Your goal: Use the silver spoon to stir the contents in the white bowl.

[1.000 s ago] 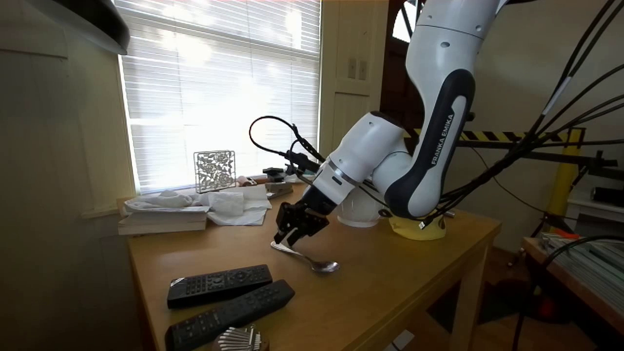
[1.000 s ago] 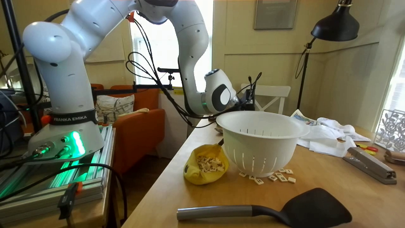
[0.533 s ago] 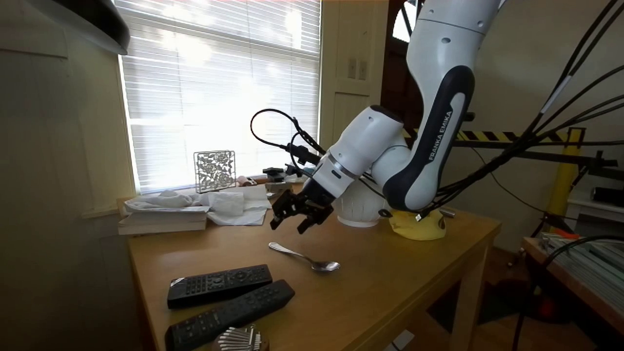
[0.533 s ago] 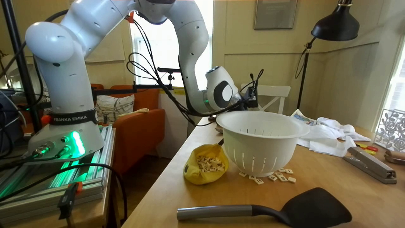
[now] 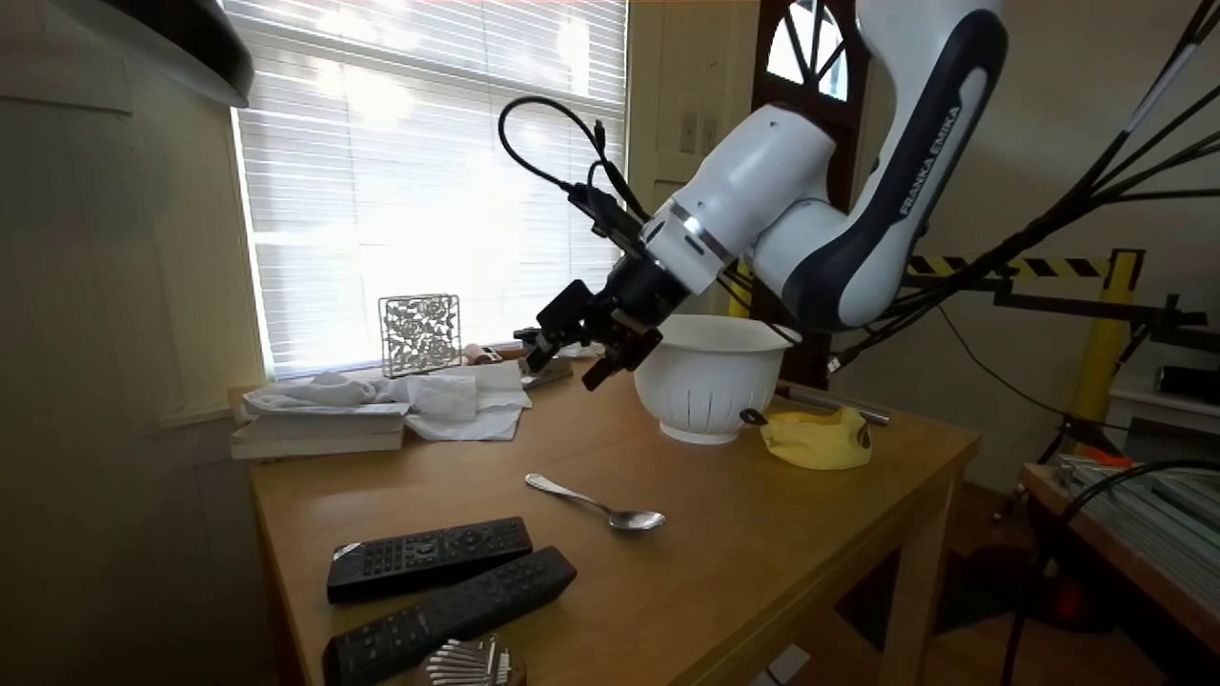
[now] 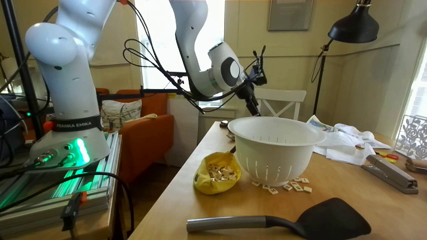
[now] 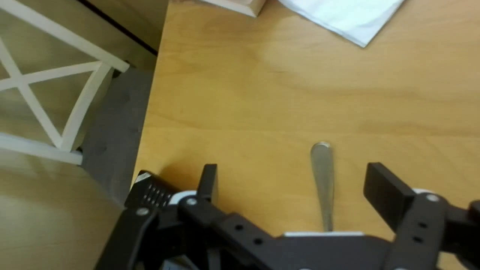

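While the black two-fingered claw (image 7: 291, 179) hangs spread and empty, the slim silver metal spoon (image 7: 324, 183) lies below, its handle crosswise to the jaws' closing line.

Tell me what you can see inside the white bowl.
Inside the white bowl, only slotted inner wall shows in an exterior view. The near side covers the bottom, so whether any contents lie there can't be told.
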`<state>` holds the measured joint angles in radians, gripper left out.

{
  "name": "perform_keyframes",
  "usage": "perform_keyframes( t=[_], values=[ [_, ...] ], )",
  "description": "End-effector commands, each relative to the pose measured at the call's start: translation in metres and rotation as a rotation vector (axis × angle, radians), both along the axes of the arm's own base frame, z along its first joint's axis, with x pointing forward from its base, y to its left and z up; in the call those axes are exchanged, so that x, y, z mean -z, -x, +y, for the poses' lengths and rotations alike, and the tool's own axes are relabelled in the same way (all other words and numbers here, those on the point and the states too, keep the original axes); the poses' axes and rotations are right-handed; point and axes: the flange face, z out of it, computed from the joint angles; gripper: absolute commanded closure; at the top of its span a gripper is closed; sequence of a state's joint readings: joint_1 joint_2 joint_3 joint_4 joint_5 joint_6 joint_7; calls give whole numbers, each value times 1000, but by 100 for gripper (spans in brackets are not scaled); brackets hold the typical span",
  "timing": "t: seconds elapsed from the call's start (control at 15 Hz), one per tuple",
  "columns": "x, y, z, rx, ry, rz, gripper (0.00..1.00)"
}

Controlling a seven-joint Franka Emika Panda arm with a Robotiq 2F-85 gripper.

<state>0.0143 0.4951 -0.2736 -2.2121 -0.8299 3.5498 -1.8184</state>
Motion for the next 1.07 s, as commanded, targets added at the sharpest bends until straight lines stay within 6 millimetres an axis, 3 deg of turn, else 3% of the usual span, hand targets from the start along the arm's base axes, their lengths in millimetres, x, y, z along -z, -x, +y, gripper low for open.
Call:
perform_keyframes(
  t=[0.0, 0.33, 0.67, 0.93, 1.0],
  values=[
    [-43, 31, 14, -120, 150, 55, 0],
    [-101, 37, 12, -182, 427, 76, 0],
    [-135, 29, 0, -183, 626, 287, 0],
    [-157, 17, -20, -194, 617, 520, 0],
    [-163, 16, -36, -186, 576, 564, 0]
  ],
)
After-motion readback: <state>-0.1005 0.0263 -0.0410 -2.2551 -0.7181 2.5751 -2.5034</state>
